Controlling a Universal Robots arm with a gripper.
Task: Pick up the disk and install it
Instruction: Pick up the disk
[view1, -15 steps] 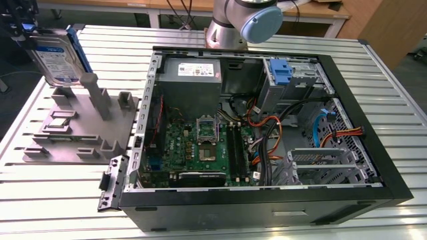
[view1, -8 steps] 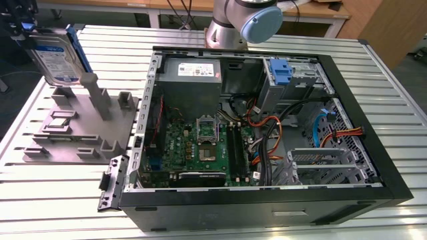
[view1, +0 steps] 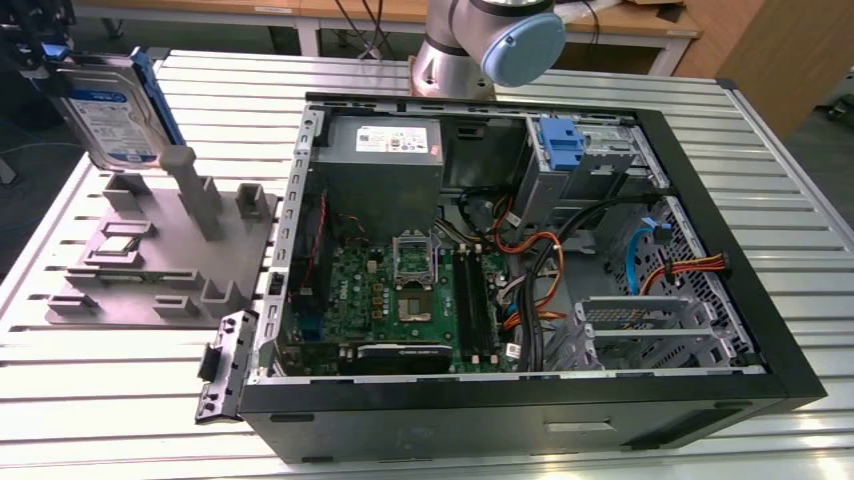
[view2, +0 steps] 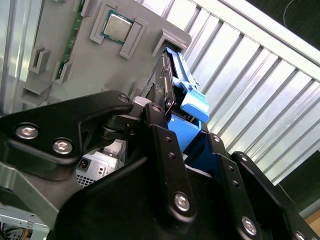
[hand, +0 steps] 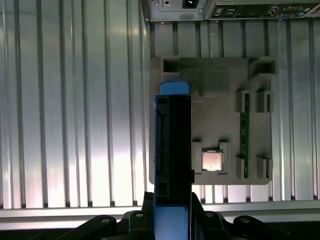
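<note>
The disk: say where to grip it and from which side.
Pinch its top end across the thin dimension, coming from above: the disk stands nearly upright and narrow over the grey fixture, as the end effector holds it now.
</note>
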